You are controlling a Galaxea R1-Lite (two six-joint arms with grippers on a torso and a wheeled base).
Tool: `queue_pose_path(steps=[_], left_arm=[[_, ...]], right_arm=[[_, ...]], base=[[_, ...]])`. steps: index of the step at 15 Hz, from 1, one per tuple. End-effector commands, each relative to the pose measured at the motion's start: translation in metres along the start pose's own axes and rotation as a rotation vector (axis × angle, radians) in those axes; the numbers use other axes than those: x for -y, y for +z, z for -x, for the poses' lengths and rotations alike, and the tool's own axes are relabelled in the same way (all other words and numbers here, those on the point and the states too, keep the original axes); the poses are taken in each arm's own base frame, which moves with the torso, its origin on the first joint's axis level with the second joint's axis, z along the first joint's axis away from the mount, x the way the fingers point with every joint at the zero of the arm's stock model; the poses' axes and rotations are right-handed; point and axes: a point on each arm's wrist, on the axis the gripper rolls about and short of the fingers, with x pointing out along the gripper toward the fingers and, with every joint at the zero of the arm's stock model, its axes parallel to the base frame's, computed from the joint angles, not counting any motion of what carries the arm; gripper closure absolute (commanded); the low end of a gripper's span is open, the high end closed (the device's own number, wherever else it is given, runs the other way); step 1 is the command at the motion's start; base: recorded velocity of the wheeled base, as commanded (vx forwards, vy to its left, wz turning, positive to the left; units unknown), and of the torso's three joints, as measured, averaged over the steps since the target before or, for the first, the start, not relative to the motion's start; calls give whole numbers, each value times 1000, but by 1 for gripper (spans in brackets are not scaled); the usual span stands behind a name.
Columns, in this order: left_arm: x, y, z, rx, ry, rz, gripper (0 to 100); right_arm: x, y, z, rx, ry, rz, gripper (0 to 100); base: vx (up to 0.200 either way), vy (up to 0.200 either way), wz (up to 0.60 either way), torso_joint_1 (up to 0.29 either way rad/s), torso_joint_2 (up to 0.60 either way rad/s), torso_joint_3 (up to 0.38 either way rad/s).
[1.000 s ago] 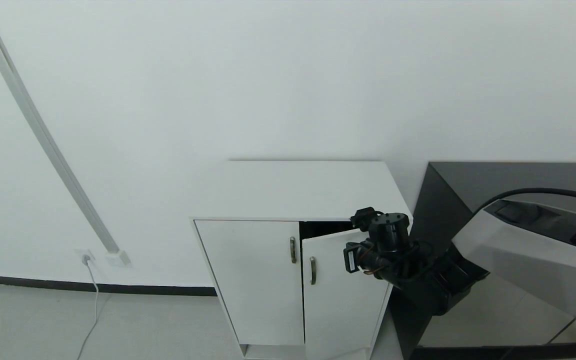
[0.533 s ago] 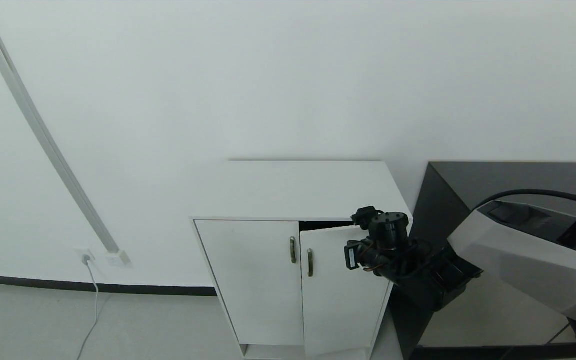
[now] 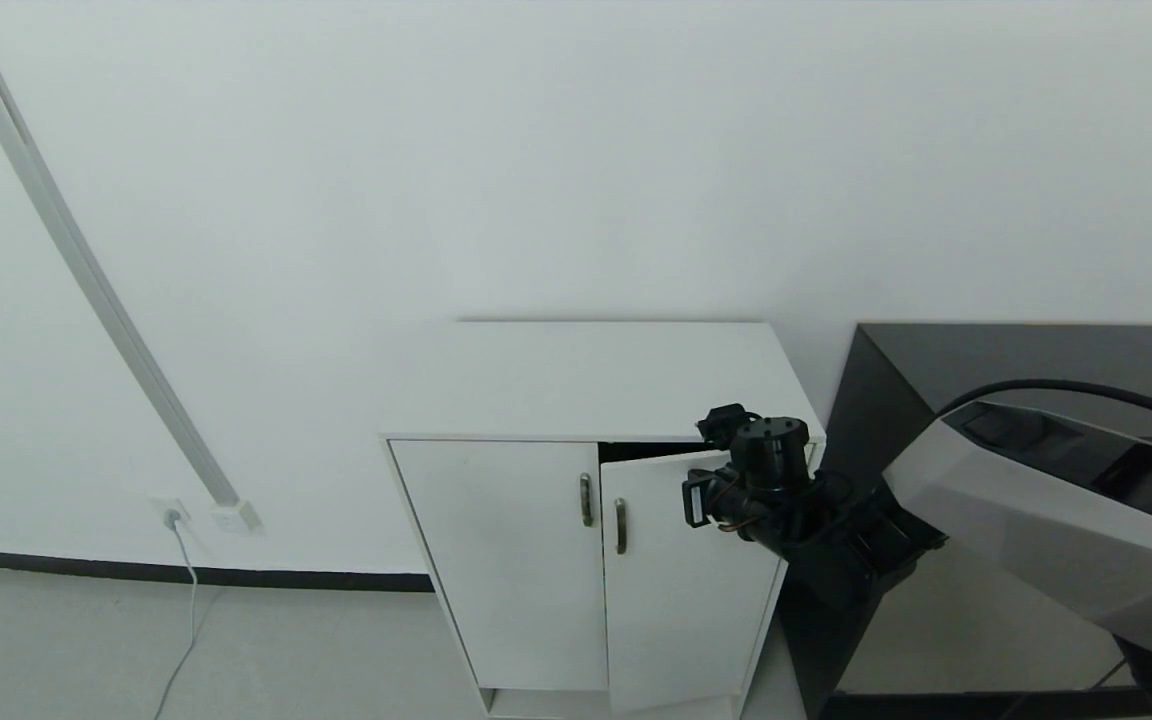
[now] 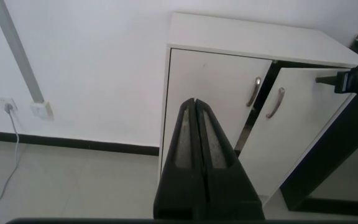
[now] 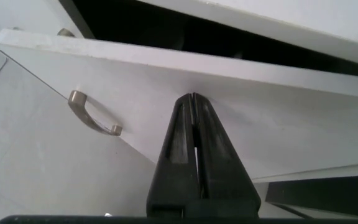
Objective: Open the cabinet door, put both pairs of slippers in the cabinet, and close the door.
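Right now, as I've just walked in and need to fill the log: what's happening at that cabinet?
The robot's shut right gripper rests its tip against the front of the right door of the cabinet, near the top edge. That door is slightly ajar; the left door is closed. It looks set to push the door shut. The left gripper, also shut, hangs in front of the cabinet, touching nothing.

Right arm (image 3: 1046, 510): angular pale-grey shell with dark recessed panels; a black cable (image 3: 1066, 382) arches over it; black cylindrical wrist (image 3: 771, 465) with thin orange-brown wiring. Left gripper (image 4: 195, 102) and right gripper (image 5: 193, 98): black, each with two tapering fingers with greyish recessed faces.
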Motion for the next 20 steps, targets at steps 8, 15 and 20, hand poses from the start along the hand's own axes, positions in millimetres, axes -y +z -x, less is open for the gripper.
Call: queue_pose_path(steps=[8, 15, 20], left_arm=[[0, 0, 0, 0, 1, 0, 100], [0, 0, 0, 0, 1, 0, 100], [0, 1, 0, 1, 0, 0, 100]], right_arm=[[2, -1, -16, 25, -8, -6, 100], [2, 0, -20, 35, -12, -7, 100], [6, 3, -22, 44, -18, -9, 100]], base=[[0, 0, 0, 0, 0, 0], [0, 0, 0, 0, 0, 0], [0, 0, 0, 0, 0, 0]])
